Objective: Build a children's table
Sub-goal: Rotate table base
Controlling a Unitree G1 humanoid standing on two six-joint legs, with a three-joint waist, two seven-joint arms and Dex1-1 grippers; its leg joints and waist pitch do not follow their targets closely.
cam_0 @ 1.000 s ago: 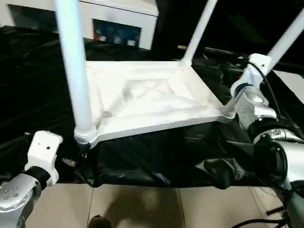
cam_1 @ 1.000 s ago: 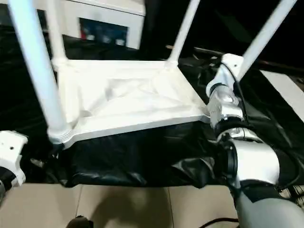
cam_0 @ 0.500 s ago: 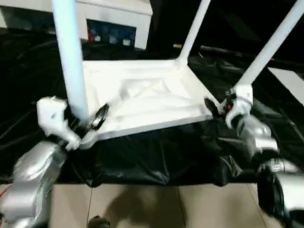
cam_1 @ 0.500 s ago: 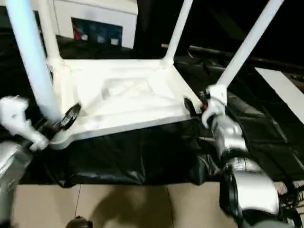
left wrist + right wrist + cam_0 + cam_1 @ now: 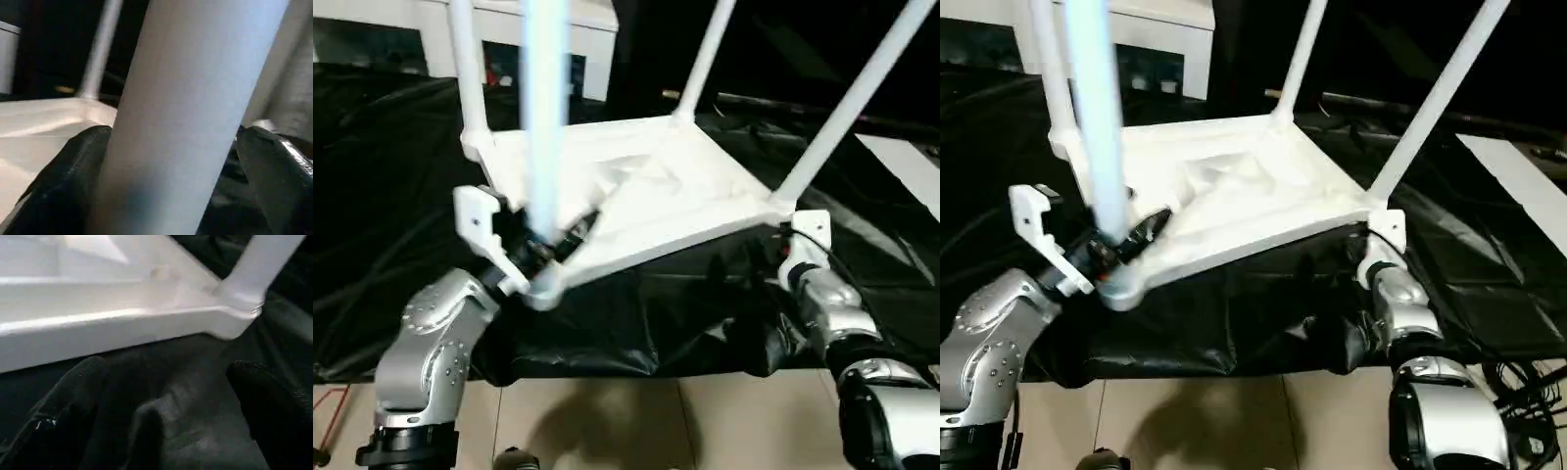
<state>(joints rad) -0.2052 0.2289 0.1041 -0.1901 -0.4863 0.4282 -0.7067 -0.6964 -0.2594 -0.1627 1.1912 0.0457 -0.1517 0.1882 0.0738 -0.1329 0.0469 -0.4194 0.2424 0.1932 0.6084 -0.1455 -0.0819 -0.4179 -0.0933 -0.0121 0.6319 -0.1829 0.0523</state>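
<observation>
Your tabletop (image 5: 646, 201) lies upside down on the black-draped surface (image 5: 391, 196), ribbed underside up, with all four legs (image 5: 842, 103) standing in its corner sockets. The near-left corner looks raised off the cloth, so the slab sits tilted.

Your left hand (image 5: 543, 240) is at that near-left corner, its two black fingers (image 5: 63, 181) set wide on either side of the near-left leg (image 5: 545, 108), right at its base. The left wrist view shows the tube between them, touching or almost touching both; a firm grip I cannot tell.

Your right hand (image 5: 161, 416) sits low at the near-right corner, just below the tabletop's edge, over crumpled black cloth. Its fingers (image 5: 274, 406) are spread apart with nothing between them; the near-right leg's socket (image 5: 239, 308) is just ahead, apart from the fingers.

A white cabinet (image 5: 499, 39) stands behind the surface, far left. Pale floor tiles (image 5: 636, 421) run along the near edge.
</observation>
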